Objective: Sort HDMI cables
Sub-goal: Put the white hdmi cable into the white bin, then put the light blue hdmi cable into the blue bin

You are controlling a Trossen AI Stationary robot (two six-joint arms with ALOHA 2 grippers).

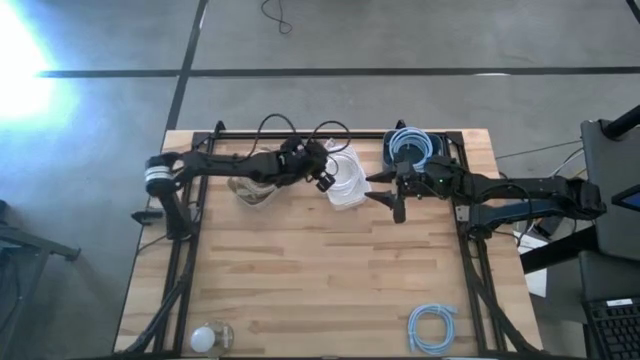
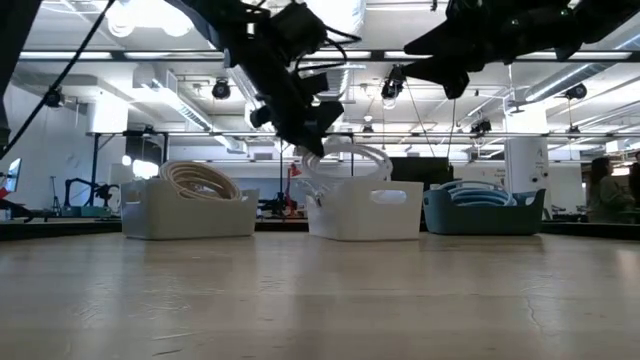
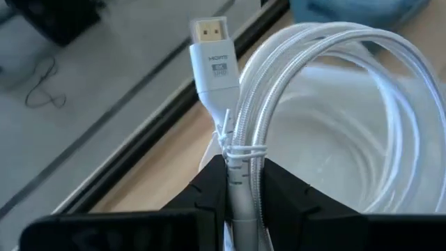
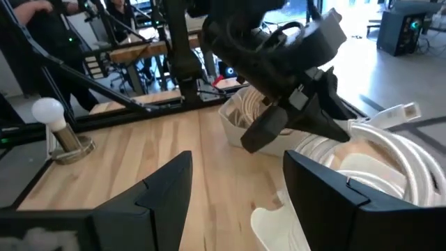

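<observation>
My left gripper [image 1: 325, 177] is shut on a white HDMI cable coil [image 2: 352, 158] above the white bin [image 2: 365, 212] at the table's far middle. The coil's gold-tipped white plug [image 3: 212, 49] sticks out beside the fingers. A bin [image 2: 190, 208] to the left holds beige coils, and a blue bin [image 1: 410, 148] to the right holds light blue coils. One light blue coil [image 1: 432, 327] lies flat near the table's near edge. My right gripper [image 1: 396, 197] hovers open, just right of the white bin, touching nothing. My left gripper [image 3: 244, 178] pinches the white coil between its two fingers at the tied bundle [image 3: 244, 150], right by the plug's strain relief. The fingers lie across the bundled strands. The loop [image 3: 362, 104] reaches out past the fingers over the white bin, and its lower part dips behind the bin's rim [image 2: 330, 188].
A small white ball-like object on a stand [image 1: 205, 338] sits at the near left corner. Black frame rails [image 1: 470, 230] run along the table's sides and far edge. Bare wood [image 1: 320, 270] fills the table's middle.
</observation>
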